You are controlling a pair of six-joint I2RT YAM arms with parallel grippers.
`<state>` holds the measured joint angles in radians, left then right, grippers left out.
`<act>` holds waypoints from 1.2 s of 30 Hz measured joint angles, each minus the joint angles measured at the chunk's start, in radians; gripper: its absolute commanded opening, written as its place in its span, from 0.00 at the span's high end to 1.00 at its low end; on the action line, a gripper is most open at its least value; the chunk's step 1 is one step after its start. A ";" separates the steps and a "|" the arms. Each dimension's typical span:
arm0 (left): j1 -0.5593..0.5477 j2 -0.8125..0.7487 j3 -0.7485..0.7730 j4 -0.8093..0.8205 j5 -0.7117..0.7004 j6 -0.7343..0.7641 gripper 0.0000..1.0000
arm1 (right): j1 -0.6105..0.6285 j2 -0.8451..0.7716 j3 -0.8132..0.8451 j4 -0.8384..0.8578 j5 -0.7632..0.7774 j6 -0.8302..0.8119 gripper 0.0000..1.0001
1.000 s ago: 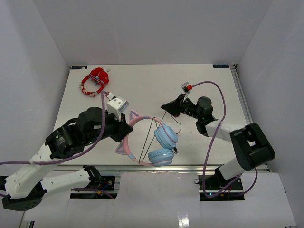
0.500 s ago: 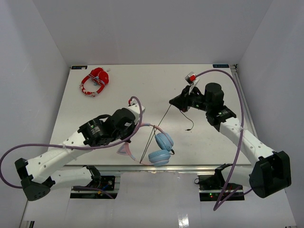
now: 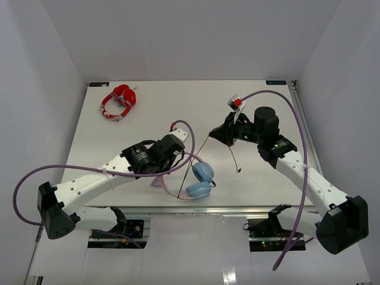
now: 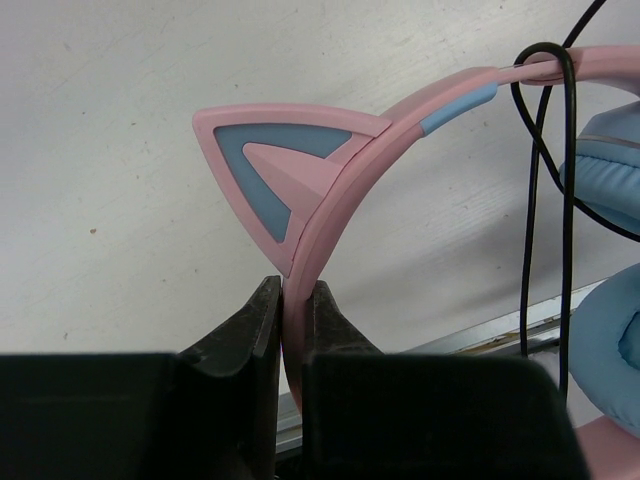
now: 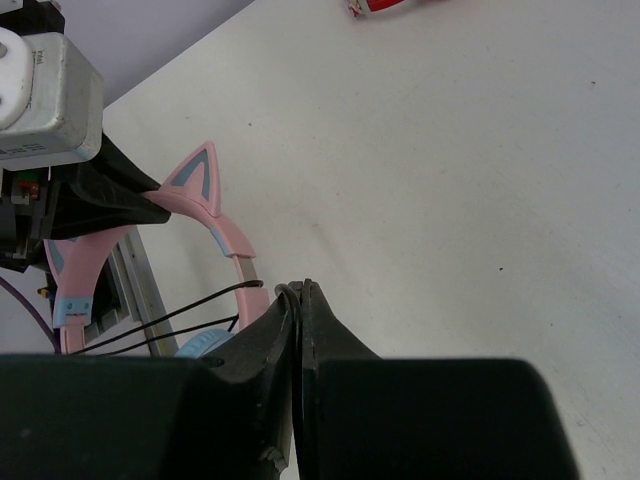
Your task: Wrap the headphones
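Observation:
The headphones have a pink cat-ear headband [image 4: 340, 190] and light blue ear cups [image 3: 202, 173], and sit near the table's front edge. My left gripper [image 4: 290, 290] is shut on the headband just below a cat ear [image 4: 270, 160]; seen from above, the left gripper [image 3: 168, 168] is mostly hidden under its wrist. The thin black cable [image 3: 200, 154] runs taut from the headband up to my right gripper [image 3: 215, 133], which is shut on it. In the right wrist view the right gripper [image 5: 300, 288] pinches the cable [image 5: 200, 310] at its tips. A loose cable end [image 3: 236, 161] hangs below.
Red-and-white headphones [image 3: 119, 102] lie at the table's far left corner. The table's front metal edge [image 3: 237, 208] runs just below the ear cups. White walls enclose the left, back and right sides.
My left arm has stretched out to the right, turning the headband so the ear cups shifted slightly left. The right gripper rose and moved a little right, keeping the cable taut.

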<state>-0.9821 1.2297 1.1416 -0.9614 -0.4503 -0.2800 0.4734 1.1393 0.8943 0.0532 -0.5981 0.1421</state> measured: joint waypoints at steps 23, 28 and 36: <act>-0.002 0.000 -0.054 0.103 0.033 0.044 1.00 | 0.050 0.100 0.065 0.035 0.046 0.033 0.92; -0.002 -0.004 -0.056 0.122 0.069 0.061 1.00 | 0.058 0.119 0.076 0.043 0.048 0.033 0.92; -0.002 -0.014 -0.061 0.134 0.103 0.083 1.00 | 0.060 0.140 0.096 0.050 0.053 0.032 0.92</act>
<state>-0.9837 1.2156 1.0808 -0.8270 -0.3470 -0.1972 0.5336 1.2792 0.9900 0.1036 -0.5448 0.1741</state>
